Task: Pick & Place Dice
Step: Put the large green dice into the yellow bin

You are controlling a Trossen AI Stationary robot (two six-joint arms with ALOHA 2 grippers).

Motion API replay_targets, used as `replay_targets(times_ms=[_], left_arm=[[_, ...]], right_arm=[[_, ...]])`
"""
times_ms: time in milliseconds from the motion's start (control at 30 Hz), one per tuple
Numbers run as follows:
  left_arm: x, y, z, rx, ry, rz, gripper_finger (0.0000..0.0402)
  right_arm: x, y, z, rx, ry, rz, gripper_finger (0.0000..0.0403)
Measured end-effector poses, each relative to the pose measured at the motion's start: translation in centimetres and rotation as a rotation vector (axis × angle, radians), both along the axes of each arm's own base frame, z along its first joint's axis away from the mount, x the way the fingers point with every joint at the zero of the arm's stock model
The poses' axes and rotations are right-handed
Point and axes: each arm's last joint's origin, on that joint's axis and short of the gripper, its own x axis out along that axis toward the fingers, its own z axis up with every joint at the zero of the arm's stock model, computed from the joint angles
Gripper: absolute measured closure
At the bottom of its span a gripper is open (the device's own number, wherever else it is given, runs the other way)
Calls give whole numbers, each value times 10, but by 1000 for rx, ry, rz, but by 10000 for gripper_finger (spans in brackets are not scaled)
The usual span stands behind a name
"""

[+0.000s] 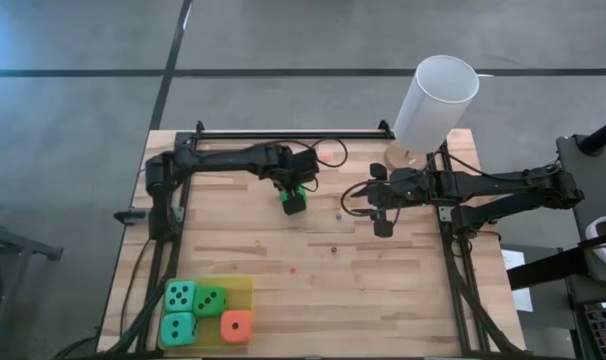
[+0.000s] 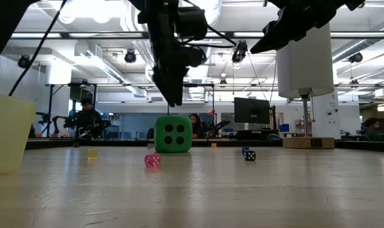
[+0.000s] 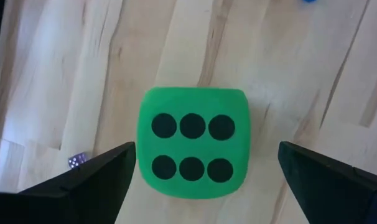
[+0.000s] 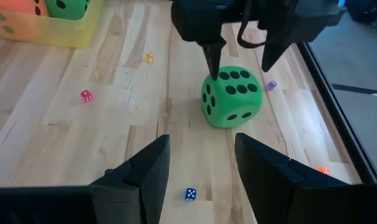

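Left fingers [image 3: 101,180] spread wide, poised above green die [image 3: 192,143] on table [image 1: 383,290]; right fingers [image 4: 145,171] open.

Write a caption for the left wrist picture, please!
Open left gripper poised over a green die showing six pips on the wooden table.

White cylinder [image 1: 435,101], yellow tray [image 1: 245,288]

Five soft dice: two teal [image 1: 179,295], two green [image 1: 210,300], one orange-red [image 1: 237,325], one white cylinder [image 1: 435,103], one yellow tray [image 1: 245,290], two arms
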Motion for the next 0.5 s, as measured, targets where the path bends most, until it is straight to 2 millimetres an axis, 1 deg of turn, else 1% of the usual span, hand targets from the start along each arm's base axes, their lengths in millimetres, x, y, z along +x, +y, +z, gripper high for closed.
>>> replay_targets(times_ms=[133,333,500], left_arm=[[-1,4,-4,8,-2,11,2],[-6,8,-18,-22,16,19,2],[-6,10,-21,-22,11,12,2]], right_arm=[[0,0,0,0,0,0,223],[0,0,0,0,0,0,223],[0,0,0,0,0,0,223]])
